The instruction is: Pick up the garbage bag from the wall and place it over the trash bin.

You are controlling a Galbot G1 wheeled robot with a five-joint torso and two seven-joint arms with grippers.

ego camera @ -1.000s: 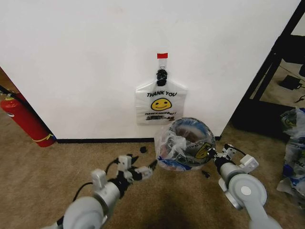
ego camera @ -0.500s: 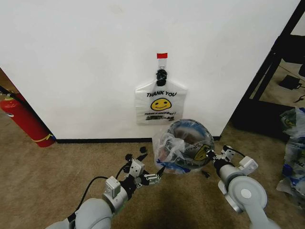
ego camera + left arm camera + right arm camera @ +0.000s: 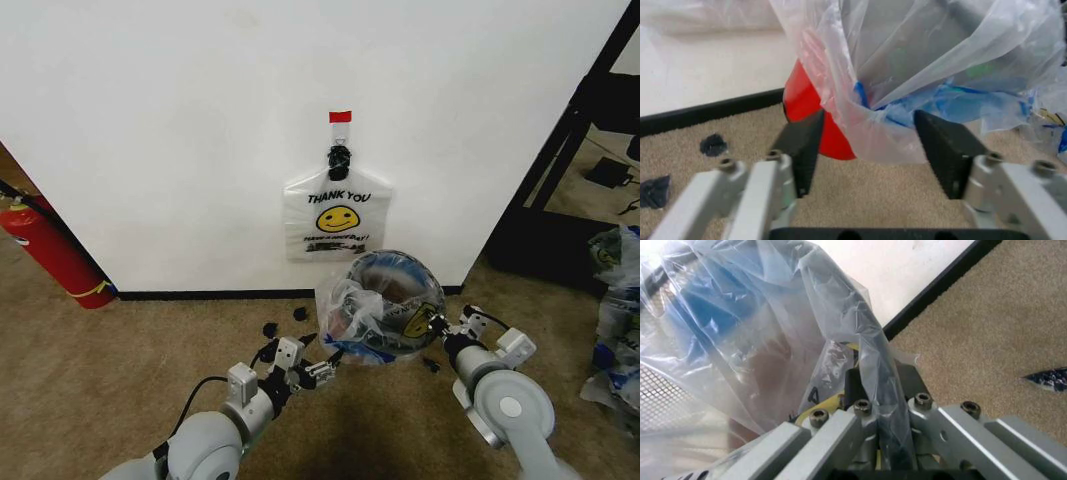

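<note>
A tan carpeted floor (image 3: 120, 350) meets the white wall (image 3: 180, 130) at a black baseboard (image 3: 200, 294), a red fire extinguisher (image 3: 50, 250) standing at the left. The clear garbage bag (image 3: 365, 315) drapes over the black trash bin (image 3: 392, 285) at the wall's foot. The right gripper (image 3: 441, 331) pinches the bag's edge; the left gripper (image 3: 328, 360) closes around its lower fold.
</note>
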